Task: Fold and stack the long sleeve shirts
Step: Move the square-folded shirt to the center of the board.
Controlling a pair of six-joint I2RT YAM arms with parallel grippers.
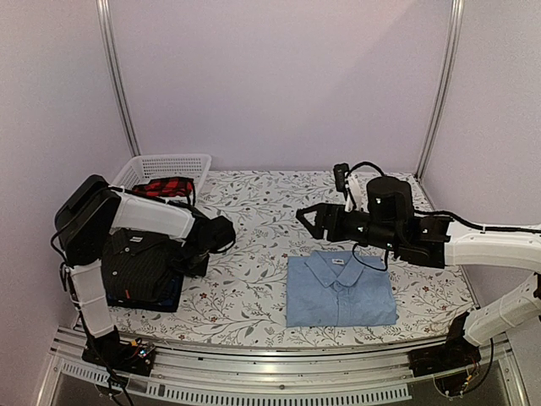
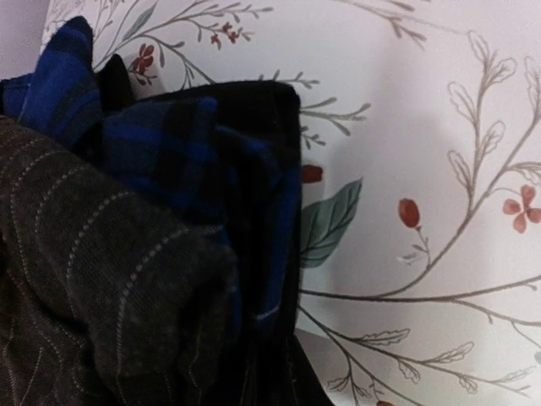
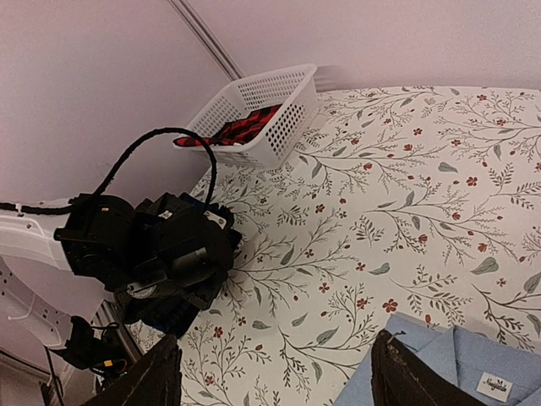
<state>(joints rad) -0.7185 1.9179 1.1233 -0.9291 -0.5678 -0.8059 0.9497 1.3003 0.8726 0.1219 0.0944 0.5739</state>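
1. Progress, as you are seeing it, is looking nearly complete: the black pinstriped shirt (image 1: 135, 262) is lying folded on top of the dark navy shirt (image 2: 152, 144), and the pair is sitting at 8 o'clock on the table (image 1: 254, 203).
2. The light blue shirt (image 1: 340, 292) is lying folded flat at 5 o'clock, well apart from that pile. By my judgement, you are facing one remaining carry onto the stack.
3. The right gripper (image 1: 311, 218) is hovering just past the blue shirt's far edge, its jaws spread wide and gripping nothing.
4. The left gripper (image 1: 201, 252) is sitting close against the pile's edge. Its wrist view is showing no clear fingers, so I cannot tell how its jaws are set.
5. You are counting three shirts, one white basket (image 1: 165, 162) at 11 o'clock, and one red checked cloth (image 1: 165, 188) lying inside it. Whether that cloth is a shirt is not showing.
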